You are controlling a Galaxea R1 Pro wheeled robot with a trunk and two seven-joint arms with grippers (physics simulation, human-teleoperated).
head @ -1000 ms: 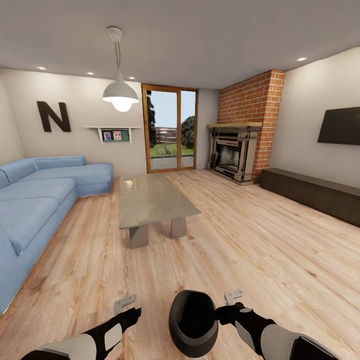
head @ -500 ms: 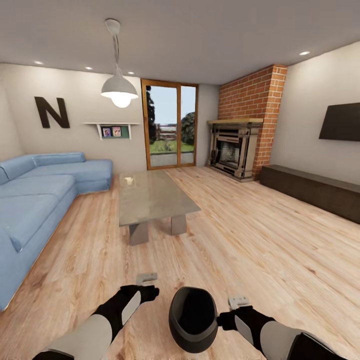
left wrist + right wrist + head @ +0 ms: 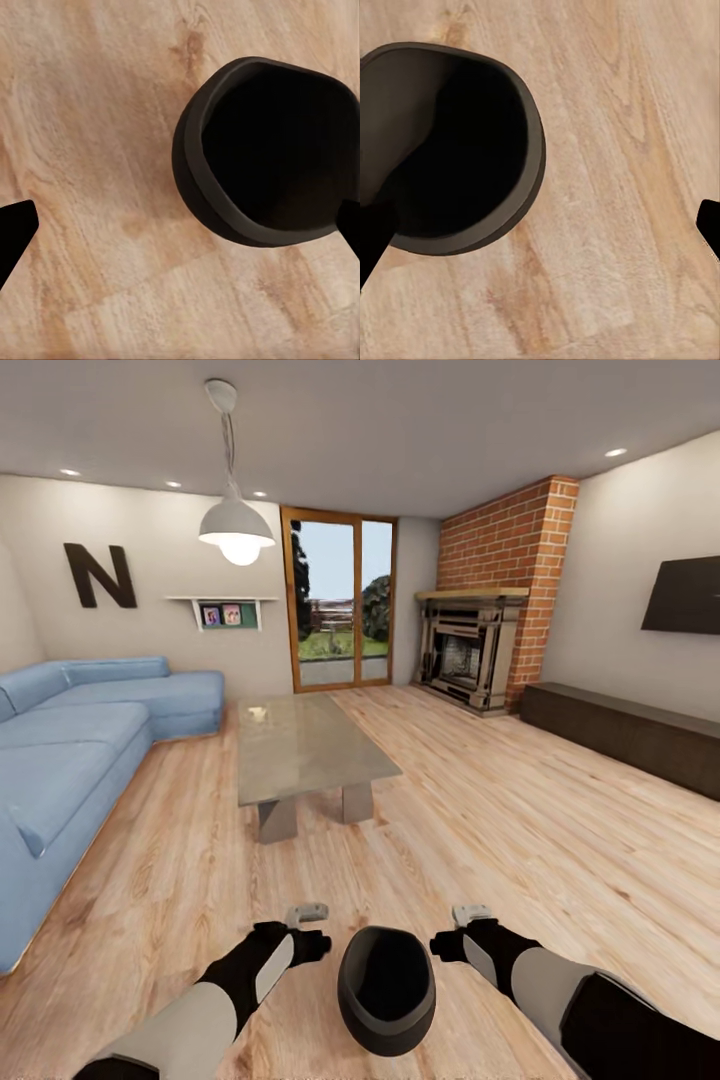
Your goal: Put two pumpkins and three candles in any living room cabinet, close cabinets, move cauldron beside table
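Observation:
The black cauldron (image 3: pixel 385 988) sits on the wood floor at the bottom centre of the head view, mouth up. My left gripper (image 3: pixel 316 944) is just to its left and my right gripper (image 3: pixel 441 945) just to its right. In the left wrist view the cauldron (image 3: pixel 262 157) lies partly between the wide-spread fingers of the left gripper (image 3: pixel 182 225), which is open. The right gripper (image 3: pixel 542 225) is open too, beside the cauldron (image 3: pixel 457 150). The grey-topped table (image 3: pixel 300 745) stands ahead. The dark cabinet (image 3: pixel 630 735) runs along the right wall, closed. Pumpkins and candles are out of view.
A blue corner sofa (image 3: pixel 70 750) fills the left side. A brick fireplace (image 3: pixel 470 650) stands in the far right corner, beside a glass door (image 3: pixel 340 605). A TV (image 3: pixel 685 595) hangs above the cabinet. Open floor lies between the cauldron, table and cabinet.
My left arm has come forward to the cauldron's left side. My right gripper has moved slightly forward beside the cauldron's rim. The head view has shifted slightly.

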